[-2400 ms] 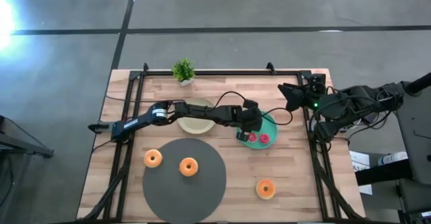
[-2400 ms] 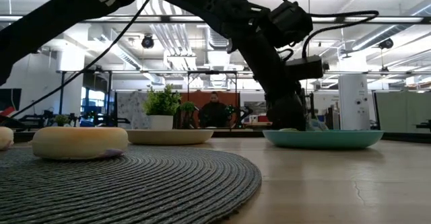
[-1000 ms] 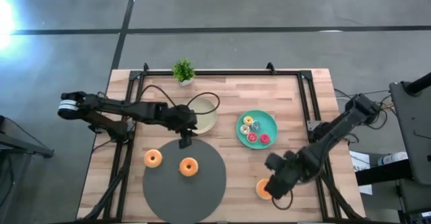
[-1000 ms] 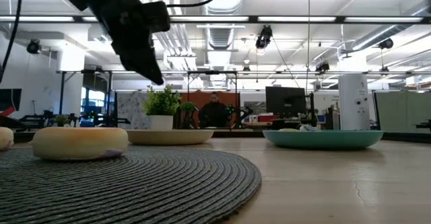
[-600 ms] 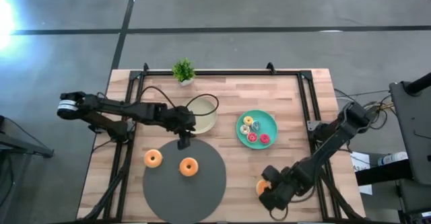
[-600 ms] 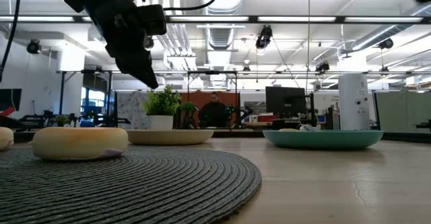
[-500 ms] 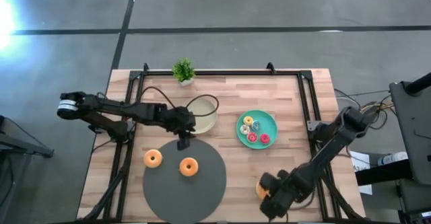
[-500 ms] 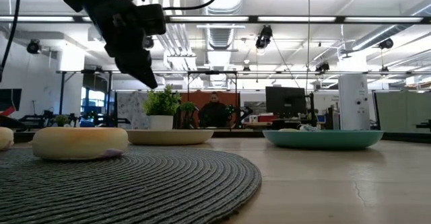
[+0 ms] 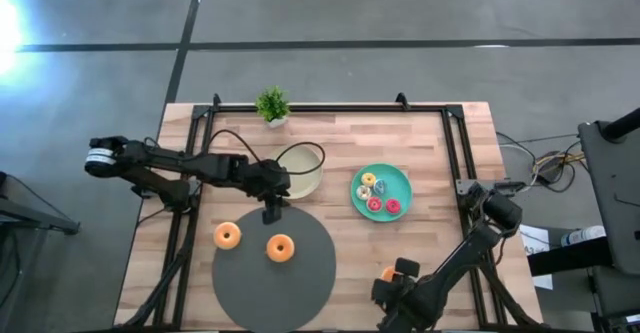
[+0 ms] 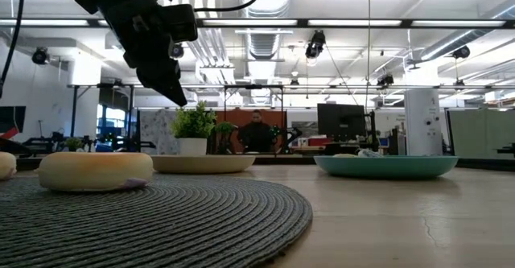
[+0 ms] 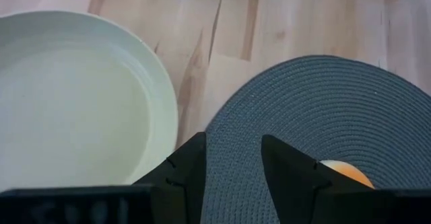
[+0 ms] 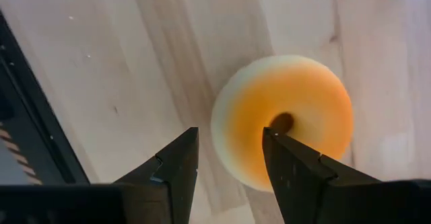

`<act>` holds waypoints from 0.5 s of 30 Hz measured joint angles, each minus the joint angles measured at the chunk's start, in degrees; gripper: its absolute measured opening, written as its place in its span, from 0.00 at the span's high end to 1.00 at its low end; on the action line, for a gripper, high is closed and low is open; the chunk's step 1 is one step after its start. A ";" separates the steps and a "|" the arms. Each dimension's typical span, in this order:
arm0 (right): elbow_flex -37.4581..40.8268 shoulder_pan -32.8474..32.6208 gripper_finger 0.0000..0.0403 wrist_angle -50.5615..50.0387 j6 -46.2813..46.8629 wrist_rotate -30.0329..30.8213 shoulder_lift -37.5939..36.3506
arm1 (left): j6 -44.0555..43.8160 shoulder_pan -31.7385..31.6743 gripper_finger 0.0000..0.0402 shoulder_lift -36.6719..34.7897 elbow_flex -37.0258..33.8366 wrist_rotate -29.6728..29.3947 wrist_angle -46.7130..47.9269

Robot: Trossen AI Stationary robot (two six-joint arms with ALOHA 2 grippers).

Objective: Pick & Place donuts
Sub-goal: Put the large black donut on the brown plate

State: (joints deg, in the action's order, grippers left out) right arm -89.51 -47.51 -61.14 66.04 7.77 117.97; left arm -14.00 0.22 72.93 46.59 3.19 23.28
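counter (image 9: 440, 233): pale wooden planks inside a black metal frame, seen whole from above.
mat (image 9: 300, 283): big dark grey woven round on the counter's near-left half; two donuts lie on it, one at its left rim.
left arm (image 9: 170, 166): reaches in from the left edge over the counter; its left gripper (image 9: 271, 211) hangs above the mat's far rim, just beside the beige plate.
left jaws: parted with a clear gap and nothing between them; the left wrist view shows only mat and bare wood in the gap.
right arm (image 9: 480, 235): comes down the right side to the near edge; its right gripper (image 9: 392, 295) is above the lone donut there.
right jaws: parted and empty, one fingertip over that donut near its hole, the other off its side; the donut sits below them on bare wood.
beige plate (image 9: 305, 178): round, empty, just beyond the mat.
teal plate (image 9: 402, 185): round, right of the beige one, holding the small donuts (image 9: 378, 194), frosted pink, red, yellow, white and light blue, close together.
potted plant (image 9: 272, 104): small, green, at the far edge.
donut on mat (image 9: 280, 248): lies flat, hole straight up, orange side showing.
other donut on mat (image 9: 228, 236): flat, at the mat's left rim.
donut at near edge (image 12: 283, 120): flat, hole up, orange with a pale rim; mostly hidden under the right gripper from above.
long axis: none to give; the rings are round.
writing: none legible.
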 joint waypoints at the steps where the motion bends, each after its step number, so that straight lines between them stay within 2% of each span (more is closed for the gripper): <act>1: -0.27 -0.06 0.61 0.02 -0.32 0.15 0.39 | 0.00 -0.01 0.71 0.00 0.00 0.02 0.01; 10: -0.38 -0.02 0.62 0.04 0.24 1.62 3.73 | 0.00 -0.01 0.71 0.00 0.00 0.14 -0.01; 15: -0.20 0.74 0.71 -0.05 2.34 2.13 3.63 | -0.69 -0.01 0.71 0.00 0.00 0.12 0.04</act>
State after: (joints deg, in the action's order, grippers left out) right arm -89.71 -46.77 -61.19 68.38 9.90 121.60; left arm -14.69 0.21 72.93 46.59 3.31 23.31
